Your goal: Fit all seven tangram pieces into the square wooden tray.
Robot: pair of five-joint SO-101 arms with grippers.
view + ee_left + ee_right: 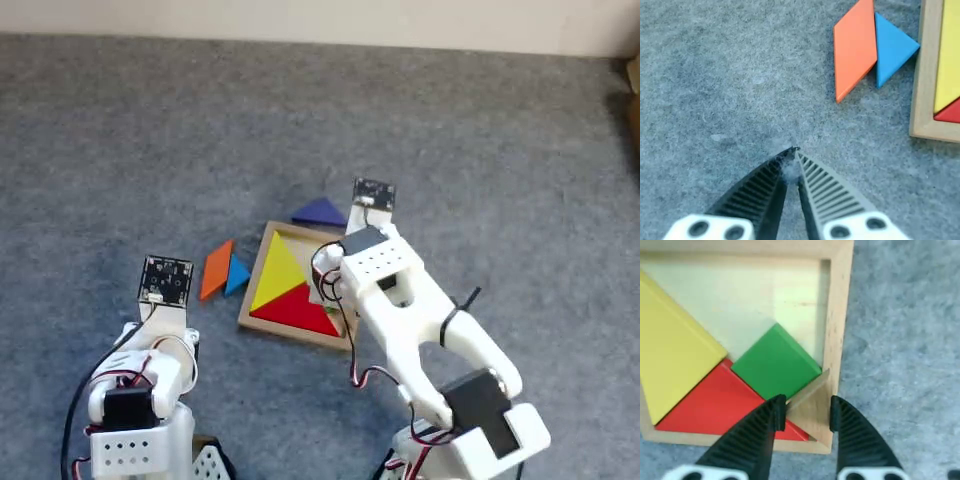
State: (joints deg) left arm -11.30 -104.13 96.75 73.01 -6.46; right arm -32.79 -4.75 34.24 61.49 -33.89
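At the lower left of the high view, the left arm [140, 395] stood over the grey tabletop [100, 150]. Its jaws were clenched tip to tip, with nothing between them. To the right, left of centre, the orange parallelogram [216, 268] and the small blue triangle [238, 275] lay flat and touching each other, just beside the left rim of the wooden tray [290, 335]. The tray sat at the centre and already held the yellow triangle [278, 268], the red triangle [296, 312] and the green square [776, 365]. Above the tray a dark blue triangle [320, 212] lay on the tabletop, outside it. The right arm [420, 320] stood over the tray's right part. Its jaws were grasping a pale wooden triangle [812, 404] at the tray's corner, next to the green square. The triangle seemed tilted and not yet seated.

I judged the pieces to be thin, stiff and light, with smooth faces that could slip or turn in the grip. A hold across two opposite edges near the middle should be the safest. The soft-looking cloth of the tabletop probably lets the jaw tips press down beside a flat piece.
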